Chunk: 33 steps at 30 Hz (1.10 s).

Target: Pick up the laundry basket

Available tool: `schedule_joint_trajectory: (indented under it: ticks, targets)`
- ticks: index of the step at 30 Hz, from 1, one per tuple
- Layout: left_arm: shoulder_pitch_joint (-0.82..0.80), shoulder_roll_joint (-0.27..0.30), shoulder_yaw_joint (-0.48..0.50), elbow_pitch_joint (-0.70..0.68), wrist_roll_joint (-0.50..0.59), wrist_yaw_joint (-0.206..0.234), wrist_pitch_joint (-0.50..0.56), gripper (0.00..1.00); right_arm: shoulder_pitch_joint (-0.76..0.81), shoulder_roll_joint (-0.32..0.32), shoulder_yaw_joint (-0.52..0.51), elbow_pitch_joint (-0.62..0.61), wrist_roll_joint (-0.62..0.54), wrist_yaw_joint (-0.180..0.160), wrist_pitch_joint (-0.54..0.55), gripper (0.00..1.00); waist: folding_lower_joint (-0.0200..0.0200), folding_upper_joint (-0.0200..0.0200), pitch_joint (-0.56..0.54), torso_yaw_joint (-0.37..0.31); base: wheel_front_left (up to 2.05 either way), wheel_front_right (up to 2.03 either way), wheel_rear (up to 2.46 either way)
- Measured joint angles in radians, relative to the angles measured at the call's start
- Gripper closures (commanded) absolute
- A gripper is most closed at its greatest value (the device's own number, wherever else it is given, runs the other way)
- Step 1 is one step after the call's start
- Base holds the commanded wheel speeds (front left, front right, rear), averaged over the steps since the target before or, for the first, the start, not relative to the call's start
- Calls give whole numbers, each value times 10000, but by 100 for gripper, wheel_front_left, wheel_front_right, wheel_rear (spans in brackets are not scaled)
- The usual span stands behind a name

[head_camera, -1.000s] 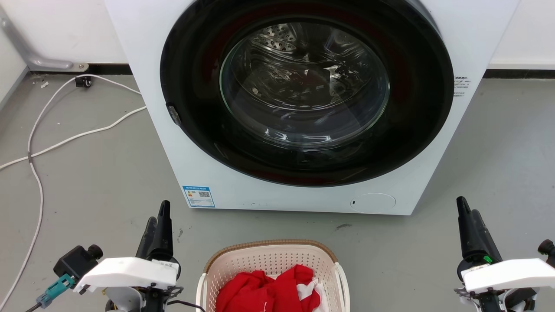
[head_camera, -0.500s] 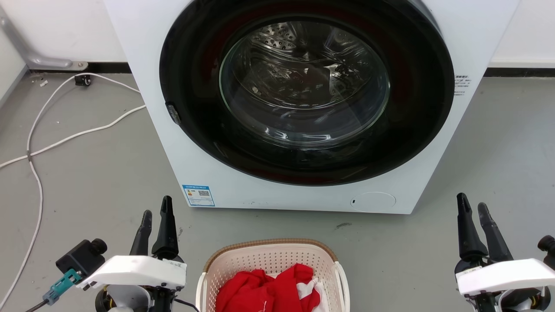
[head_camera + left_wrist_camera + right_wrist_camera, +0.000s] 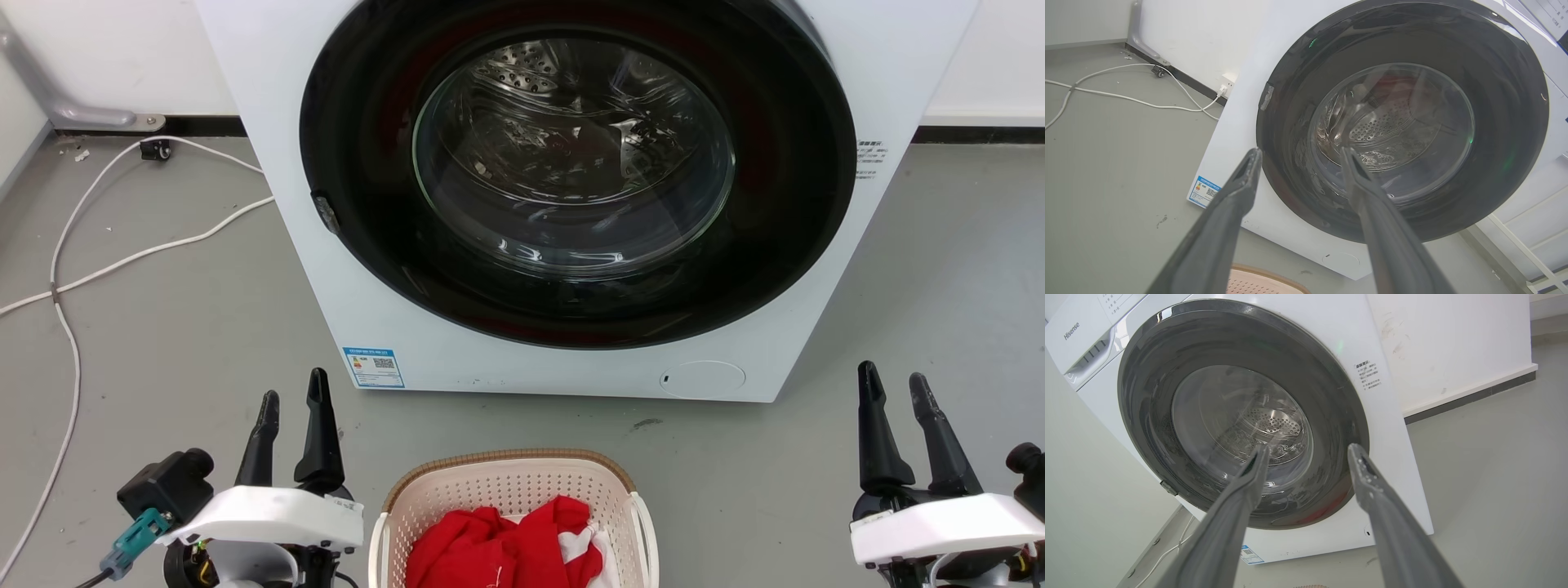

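Left gripper (image 3: 292,390): its fingers are standing parted and gripping nothing. A second ago they were parted just as wide, so the gripper has been staying open in readiness for a grasp. It is pointing at the washing machine (image 3: 531,371), not at the target.

The laundry basket (image 3: 506,488) is sitting on the floor to the inner side of this gripper, back from its fingertips and level with its wrist housing. It is near but not touching. It is carrying a red garment (image 3: 498,547), and its white left handle (image 3: 377,539) is facing the left wrist.

Right gripper (image 3: 891,377): likewise open over the same second, with its fingers held apart and empty. The basket is lying to its inner side and behind its tips, with a wider stretch of bare floor between them than on the left.

Assessment: both tools are being prepared and no contact is being made. Each one likely needs to draw back and inward toward a handle before lifting.
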<state>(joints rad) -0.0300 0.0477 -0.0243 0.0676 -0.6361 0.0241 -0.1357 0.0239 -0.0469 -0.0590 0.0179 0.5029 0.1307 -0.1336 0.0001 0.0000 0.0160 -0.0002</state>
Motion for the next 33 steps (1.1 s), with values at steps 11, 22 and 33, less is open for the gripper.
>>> schedule_joint_trajectory:
  ticks: [11,22,33]
  targets:
    - [50,2,-111,-176,1145,121,-274,0,162,0,59,-274,-1241,0,-280,0,0,0,11,-2,0,0,0]
    - [105,4,-249,-316,2159,205,-527,0,237,-2,125,-518,-2408,0,-539,0,0,0,26,-5,0,0,0]
    - [208,8,-343,-430,3116,288,-771,0,382,-6,182,-713,-3407,2,-777,0,0,0,29,37,0,0,0]
